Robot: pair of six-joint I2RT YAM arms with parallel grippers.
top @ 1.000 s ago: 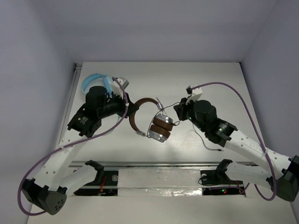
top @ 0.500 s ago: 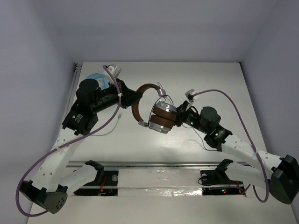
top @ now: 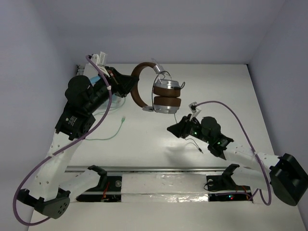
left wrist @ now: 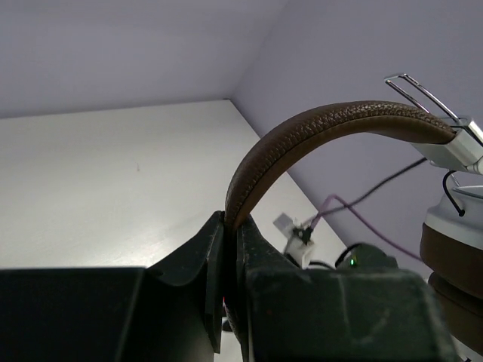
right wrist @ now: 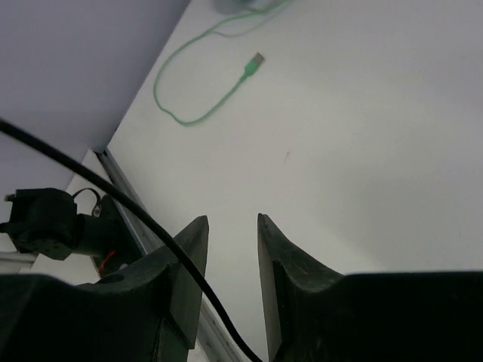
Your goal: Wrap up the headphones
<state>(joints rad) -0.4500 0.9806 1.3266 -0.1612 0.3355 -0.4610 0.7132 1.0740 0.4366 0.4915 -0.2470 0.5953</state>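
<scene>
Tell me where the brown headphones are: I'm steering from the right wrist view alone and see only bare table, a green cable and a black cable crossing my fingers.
Observer: The headphones are lifted off the table, far and left of your arm, held by the left pincer.
Operator: Held where?
Observer: On the brown headband, which is pinched between shut jaws. The cups hang at its other end.
Operator: Where does the black cable go?
Observer: In the top view, the black cable has a loose stretch trailing on the table right beside the right pincer, nearer the bases than the cups.
</scene>
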